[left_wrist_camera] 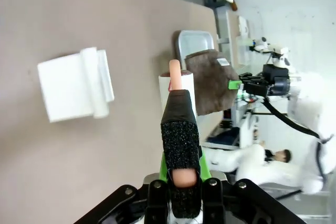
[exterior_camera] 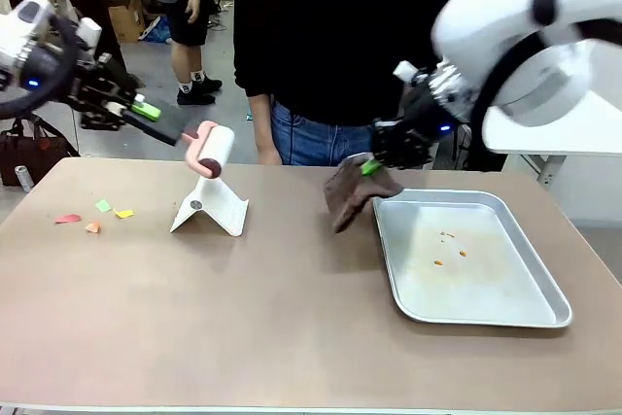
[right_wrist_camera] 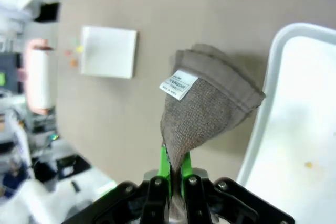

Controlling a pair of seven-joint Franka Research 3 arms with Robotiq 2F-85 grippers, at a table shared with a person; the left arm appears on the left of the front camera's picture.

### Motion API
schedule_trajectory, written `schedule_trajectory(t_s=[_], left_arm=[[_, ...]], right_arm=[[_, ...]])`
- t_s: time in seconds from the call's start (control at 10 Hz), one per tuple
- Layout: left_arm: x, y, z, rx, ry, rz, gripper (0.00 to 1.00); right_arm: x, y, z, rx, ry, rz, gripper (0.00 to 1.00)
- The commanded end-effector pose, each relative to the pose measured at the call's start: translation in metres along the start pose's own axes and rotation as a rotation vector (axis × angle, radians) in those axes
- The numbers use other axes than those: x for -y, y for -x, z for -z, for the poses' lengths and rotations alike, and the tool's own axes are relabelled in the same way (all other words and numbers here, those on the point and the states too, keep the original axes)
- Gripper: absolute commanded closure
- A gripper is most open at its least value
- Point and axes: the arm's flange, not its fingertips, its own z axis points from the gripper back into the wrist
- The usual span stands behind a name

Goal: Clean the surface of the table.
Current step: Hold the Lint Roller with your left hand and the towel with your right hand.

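Left gripper (exterior_camera: 146, 110) clamps pink-handled white lint roller (exterior_camera: 214, 148); coloured paper scraps (exterior_camera: 123, 212) on beige matte table (exterior_camera: 292, 328) at roller's 8 o'clock. Right gripper (exterior_camera: 371, 168) clamps brown cloth (exterior_camera: 350, 197).

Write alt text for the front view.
The left tool grips a lint roller by its handle above a white stand; right tool holds a brown cloth dangling beside a metal tray. Coloured paper scraps lie on the table at left, and a person stands at the far side.
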Motion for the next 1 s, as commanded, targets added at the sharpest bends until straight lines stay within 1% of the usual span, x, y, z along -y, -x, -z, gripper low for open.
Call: schedule_trajectory(t_s=[0.0,0.1,0.2,0.3,0.4,0.6,0.7,0.8,0.9], left_arm=[[-0.012,0.028,-0.051,0.012,0.059,-0.083,1.00],[-0.024,0.047,-0.082,0.067,0.070,-0.090,1.00],[-0.041,0.066,-0.118,0.108,0.107,-0.090,1.00],[-0.060,0.081,-0.146,0.190,0.085,-0.065,1.00],[-0.080,0.094,-0.172,0.202,0.092,-0.019,1.00],[-0.129,0.119,-0.215,0.208,0.127,0.081,1.00],[-0.149,0.130,-0.231,0.227,0.157,0.086,1.00],[-0.170,0.143,-0.249,0.266,0.196,0.079,1.00],[-0.185,0.157,-0.262,0.321,0.201,0.065,1.00]], right_arm=[[0.055,0.056,-0.064,-0.013,-0.135,0.032,1.00],[0.074,0.084,-0.090,0.010,-0.192,0.067,1.00],[0.094,0.114,-0.112,0.048,-0.276,0.081,1.00],[0.114,0.136,-0.128,0.077,-0.318,0.093,1.00],[0.140,0.153,-0.147,0.107,-0.371,0.116,1.00],[0.198,0.180,-0.192,0.202,-0.422,0.214,1.00],[0.222,0.190,-0.211,0.233,-0.441,0.246,1.00],[0.245,0.201,-0.226,0.270,-0.448,0.267,1.00],[0.264,0.207,-0.236,0.274,-0.450,0.276,1.00]])
